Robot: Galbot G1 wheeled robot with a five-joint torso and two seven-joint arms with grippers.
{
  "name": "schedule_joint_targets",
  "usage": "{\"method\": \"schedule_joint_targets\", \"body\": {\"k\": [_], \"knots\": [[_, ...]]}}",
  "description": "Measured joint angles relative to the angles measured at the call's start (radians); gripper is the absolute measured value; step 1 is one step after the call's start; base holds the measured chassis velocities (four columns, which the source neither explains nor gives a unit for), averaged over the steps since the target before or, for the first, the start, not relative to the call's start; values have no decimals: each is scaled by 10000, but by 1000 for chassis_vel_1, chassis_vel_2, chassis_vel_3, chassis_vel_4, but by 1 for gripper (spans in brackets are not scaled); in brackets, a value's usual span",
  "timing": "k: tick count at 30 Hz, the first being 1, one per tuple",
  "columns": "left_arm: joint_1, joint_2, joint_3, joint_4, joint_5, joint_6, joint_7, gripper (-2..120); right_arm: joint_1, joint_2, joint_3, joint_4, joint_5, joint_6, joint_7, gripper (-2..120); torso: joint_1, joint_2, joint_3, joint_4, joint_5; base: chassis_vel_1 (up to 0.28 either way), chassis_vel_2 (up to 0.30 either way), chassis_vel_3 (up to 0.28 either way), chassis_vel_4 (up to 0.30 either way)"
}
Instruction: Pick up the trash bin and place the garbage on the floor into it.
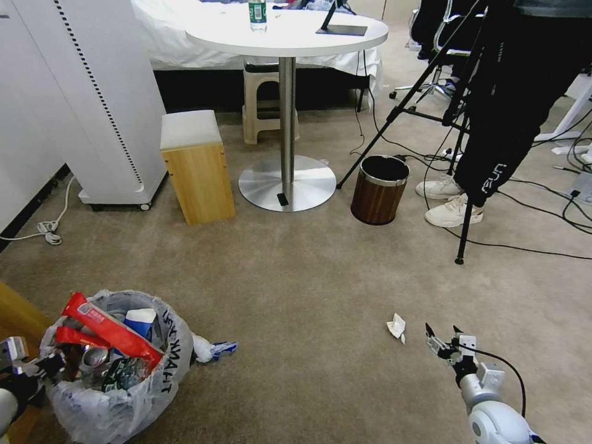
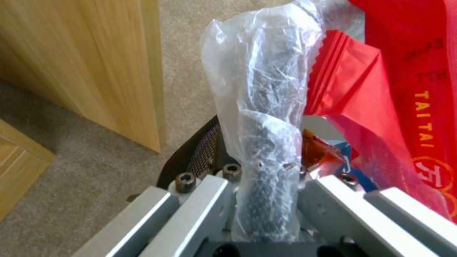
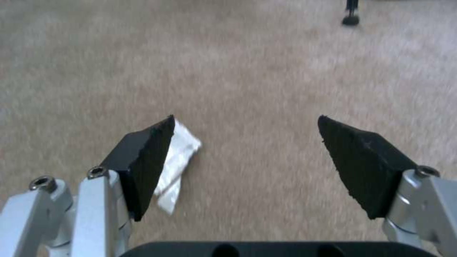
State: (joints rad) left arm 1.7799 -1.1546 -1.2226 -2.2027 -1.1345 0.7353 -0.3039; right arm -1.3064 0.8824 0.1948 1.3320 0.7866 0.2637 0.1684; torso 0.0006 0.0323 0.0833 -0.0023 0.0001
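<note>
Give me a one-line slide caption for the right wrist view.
Open right gripper above the floor, a crumpled tissue beside one finger.

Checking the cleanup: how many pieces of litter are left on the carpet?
2: a crumpled tissue beside the open right gripper and a white-and-blue wrapper beside the trash bin. More may lie hidden behind the trash bin.

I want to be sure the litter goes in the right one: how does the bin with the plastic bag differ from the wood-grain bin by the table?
The trash bin is lined with a crinkly clear bag and full of red wrappers and other litter; the wood-grain bin has a bare metal rim and a dark inside. The left gripper is clamped on the trash bin's rim; the wood-grain bin stands alone beside the round table's base. Both are small, round and upright on the carpet.
</note>
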Motion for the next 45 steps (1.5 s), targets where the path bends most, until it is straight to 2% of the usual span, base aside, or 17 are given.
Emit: {"method": "schedule_joint_targets", "body": {"k": [8, 21, 33, 45], "knots": [[69, -130, -43, -304, -10, 0, 7, 1, 199, 182, -212, -550, 325, 53, -183, 80, 0, -1, 0, -2, -2, 0, 0, 0, 0], [347, -154, -15, -619, 46, 0, -11, 1, -379, 281, 569, -76, -20, 66, -254, 82, 0, 0, 0, 0, 0, 0, 0, 0, 0], [515, -180, -138, -800, 7, 0, -4, 1, -257, 298, 176, 197, -245, -13, -216, 82, 0, 0, 0, 1, -2, 0, 0, 0, 0], [590, -272, -536, -443, -35, 0, -139, 1, 16, 211, 14, 176, -202, 63, -238, 82, 0, 0, 0, 0, -3, 0, 0, 0, 0]]}}
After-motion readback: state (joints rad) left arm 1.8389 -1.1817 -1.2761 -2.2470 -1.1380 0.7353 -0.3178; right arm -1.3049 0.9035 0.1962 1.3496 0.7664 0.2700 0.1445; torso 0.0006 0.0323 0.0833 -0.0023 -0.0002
